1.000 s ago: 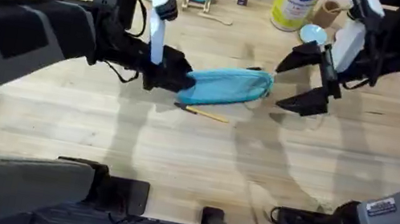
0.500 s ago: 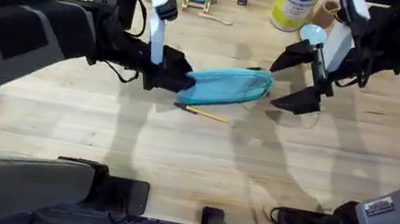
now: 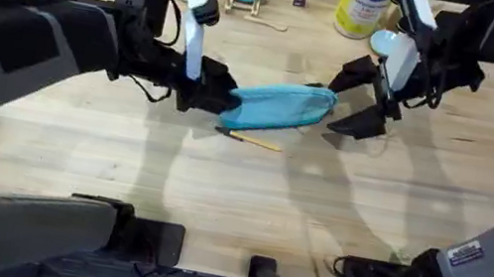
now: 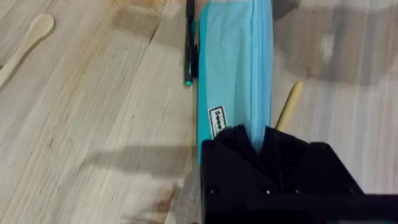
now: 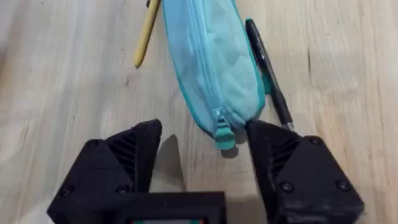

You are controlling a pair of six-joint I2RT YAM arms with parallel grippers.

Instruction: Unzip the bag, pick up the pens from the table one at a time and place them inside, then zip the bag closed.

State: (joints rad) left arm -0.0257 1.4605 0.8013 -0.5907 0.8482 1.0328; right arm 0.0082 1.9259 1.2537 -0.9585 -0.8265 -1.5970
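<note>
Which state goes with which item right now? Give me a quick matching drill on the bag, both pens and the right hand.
Column 1:
1. bag
2. yellow pen
3. black pen
4. right hand

Column 2:
A. open, at the zipper pull
B. on the table on the bag's near side
C. zipped shut, one end clamped by the left hand
D. along the bag's far side

Pairs: 1-C, 2-B, 3-D, 4-A

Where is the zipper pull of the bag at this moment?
In the right wrist view, the zipper pull hangs at the end of the bag, between the open jaws of the right gripper, with the black pen alongside.
</note>
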